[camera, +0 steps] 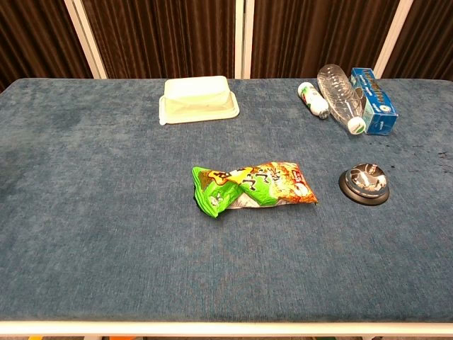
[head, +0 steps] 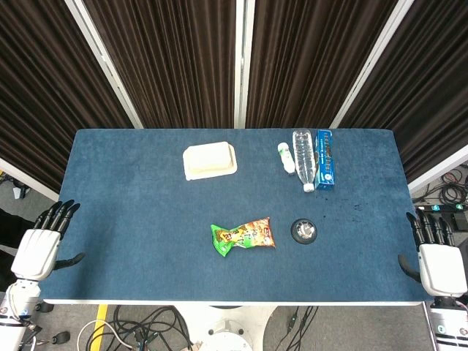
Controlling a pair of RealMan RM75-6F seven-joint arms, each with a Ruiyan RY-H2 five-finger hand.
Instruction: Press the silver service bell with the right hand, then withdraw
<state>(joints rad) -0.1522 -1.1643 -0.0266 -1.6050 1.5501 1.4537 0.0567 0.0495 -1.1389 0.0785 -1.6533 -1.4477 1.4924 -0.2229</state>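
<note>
The silver service bell (head: 304, 231) on its black base stands on the blue table, right of centre; the chest view shows the bell (camera: 364, 183) at the right. My right hand (head: 436, 259) hovers off the table's right edge, fingers spread and empty, well to the right of the bell. Off the left edge my left hand (head: 42, 245) hangs with its fingers apart, holding nothing. Neither hand appears in the chest view.
A green and orange snack bag (head: 243, 235) lies just left of the bell. Toward the back lie a cream tray (head: 210, 161), a small white bottle (head: 286, 157), a clear water bottle (head: 303, 159) and a blue box (head: 325, 159). Dark curtains hang behind.
</note>
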